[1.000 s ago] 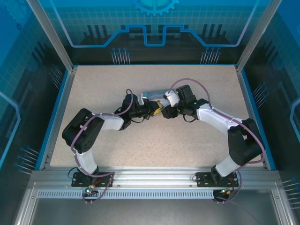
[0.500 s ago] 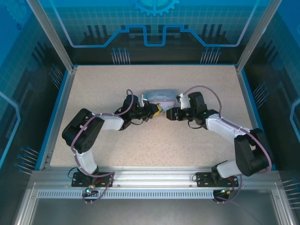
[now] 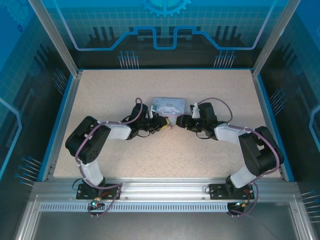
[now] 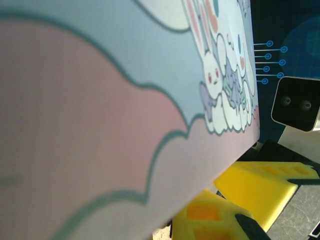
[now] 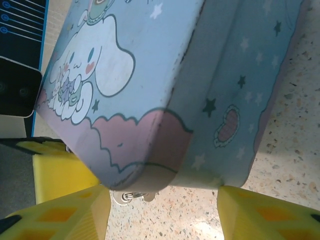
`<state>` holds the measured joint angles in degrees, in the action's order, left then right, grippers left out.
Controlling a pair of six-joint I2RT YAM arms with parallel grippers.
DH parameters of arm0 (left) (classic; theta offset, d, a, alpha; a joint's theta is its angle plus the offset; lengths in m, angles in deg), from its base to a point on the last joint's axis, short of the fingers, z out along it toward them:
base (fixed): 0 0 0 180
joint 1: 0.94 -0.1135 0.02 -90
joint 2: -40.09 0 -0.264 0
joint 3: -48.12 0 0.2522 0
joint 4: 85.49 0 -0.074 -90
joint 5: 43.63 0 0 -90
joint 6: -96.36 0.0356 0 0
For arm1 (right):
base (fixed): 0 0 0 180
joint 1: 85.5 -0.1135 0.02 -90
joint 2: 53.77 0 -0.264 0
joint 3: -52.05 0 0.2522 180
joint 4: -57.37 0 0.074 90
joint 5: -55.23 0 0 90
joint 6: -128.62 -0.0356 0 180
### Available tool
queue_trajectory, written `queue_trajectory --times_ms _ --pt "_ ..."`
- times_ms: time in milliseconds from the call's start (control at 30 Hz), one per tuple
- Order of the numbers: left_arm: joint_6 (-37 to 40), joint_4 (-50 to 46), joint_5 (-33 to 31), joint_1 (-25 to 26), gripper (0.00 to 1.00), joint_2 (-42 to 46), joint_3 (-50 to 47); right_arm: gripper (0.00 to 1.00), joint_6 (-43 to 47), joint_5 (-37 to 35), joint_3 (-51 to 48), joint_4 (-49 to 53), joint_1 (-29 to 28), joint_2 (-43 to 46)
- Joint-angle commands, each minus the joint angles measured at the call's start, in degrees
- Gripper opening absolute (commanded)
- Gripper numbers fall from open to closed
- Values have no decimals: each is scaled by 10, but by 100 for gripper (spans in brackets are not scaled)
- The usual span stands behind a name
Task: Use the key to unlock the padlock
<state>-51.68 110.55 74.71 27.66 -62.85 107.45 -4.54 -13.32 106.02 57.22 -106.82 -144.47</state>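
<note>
I count one tin [image 3: 169,105], one padlock [image 5: 130,196], two claws. Padlock at tin corner, between fingers of right claw [image 5: 162,212], spread wide, empty. Left claw [image 3: 164,123] closed; hold unclear.

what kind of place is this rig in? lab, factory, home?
Probably a lab robot cell: speckled tabletop boxed in by blue printed panels, aluminium rail along the near edge, left arm and right arm bolted to it.

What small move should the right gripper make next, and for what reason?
Probably ease the right gripper forward and close on the small silvery piece, likely the padlock. Its jaws stand open, and the piece sits between them at the near corner of the tin.
</note>
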Motion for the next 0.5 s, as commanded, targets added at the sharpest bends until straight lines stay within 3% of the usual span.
queue_trajectory --times_ms 0,233,467 --pt "43 -38 47 6 7 -6 1 59 -24 -16 26 -46 3 -24" --pt "74 -67 46 11 34 -13 5 59 -43 -19 52 -56 2 -63" --pt "79 -71 44 10 70 34 -20 59 -49 -17 98 -40 6 -90"
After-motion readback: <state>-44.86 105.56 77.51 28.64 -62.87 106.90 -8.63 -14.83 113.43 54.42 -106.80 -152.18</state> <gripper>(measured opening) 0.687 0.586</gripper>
